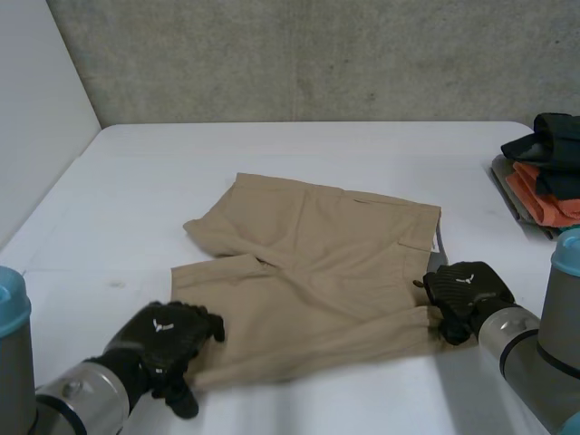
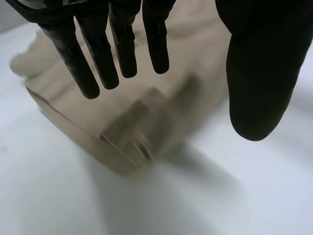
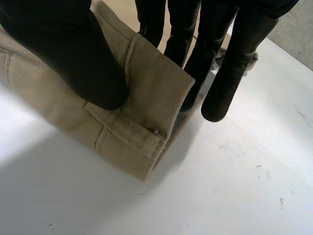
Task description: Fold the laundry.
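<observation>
Tan shorts [image 1: 317, 263] lie flat in the middle of the white table [image 1: 272, 154], folded over themselves. My left hand [image 1: 168, 340] hovers at their near left corner. In the left wrist view its fingers [image 2: 98, 54] are straight and the thumb [image 2: 259, 73] stands apart, with the corner of the shorts [image 2: 137, 127] below them and untouched: open. My right hand [image 1: 462, 290] is at the near right corner. There the thumb [image 3: 73, 49] presses a folded flap of the shorts [image 3: 146, 98] against the fingers [image 3: 230, 73]: a pinch.
A pile of folded clothes [image 1: 548, 177], dark and orange, sits at the table's right edge. A white wall panel [image 1: 36, 136] borders the left side, and a grey wall [image 1: 317, 54] runs along the back.
</observation>
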